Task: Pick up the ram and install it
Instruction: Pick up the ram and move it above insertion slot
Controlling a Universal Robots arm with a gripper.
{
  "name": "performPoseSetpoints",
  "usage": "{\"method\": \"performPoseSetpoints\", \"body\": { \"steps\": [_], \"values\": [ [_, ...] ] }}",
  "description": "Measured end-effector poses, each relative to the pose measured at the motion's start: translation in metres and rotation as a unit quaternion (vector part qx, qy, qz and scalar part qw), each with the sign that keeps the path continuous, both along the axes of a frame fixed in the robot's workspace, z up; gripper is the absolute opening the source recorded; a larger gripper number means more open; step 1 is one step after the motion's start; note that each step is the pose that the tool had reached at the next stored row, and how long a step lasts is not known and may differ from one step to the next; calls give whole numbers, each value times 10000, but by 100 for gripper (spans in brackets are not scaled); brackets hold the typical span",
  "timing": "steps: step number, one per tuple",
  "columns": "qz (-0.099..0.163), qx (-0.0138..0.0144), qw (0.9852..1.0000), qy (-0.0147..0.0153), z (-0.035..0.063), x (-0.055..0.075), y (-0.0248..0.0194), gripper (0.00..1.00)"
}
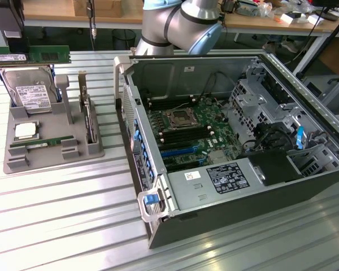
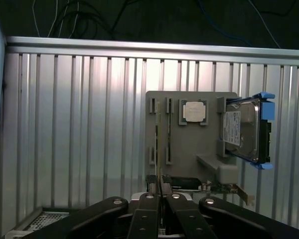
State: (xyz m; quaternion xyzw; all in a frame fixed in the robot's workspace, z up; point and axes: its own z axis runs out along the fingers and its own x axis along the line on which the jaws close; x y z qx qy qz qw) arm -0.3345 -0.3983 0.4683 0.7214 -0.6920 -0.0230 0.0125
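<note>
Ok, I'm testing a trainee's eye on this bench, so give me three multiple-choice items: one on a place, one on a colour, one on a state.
1. The hard drive rests: A) on the floor B) in the grey holder C) on a shelf.
2. The memory stick held aloft is: A) green B) red C) white.
3. The pincer is: A) wide open B) shut on the hard drive C) shut on the memory stick.
B: it sits in the holder. A: its board is green. C: its tips meet on the stick's thin edge.

Tray (image 1: 14,164) exterior view's left of case (image 1: 243,217); processor (image 1: 25,131), drive (image 1: 31,93) on tray.
</note>
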Motion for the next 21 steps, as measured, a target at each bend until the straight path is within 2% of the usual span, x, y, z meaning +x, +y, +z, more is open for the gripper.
{"method": "performPoseSetpoints", "body": {
  "steps": [21],
  "values": [
    [42,0,10000,16,-4,207,0,12]
  ]
}}
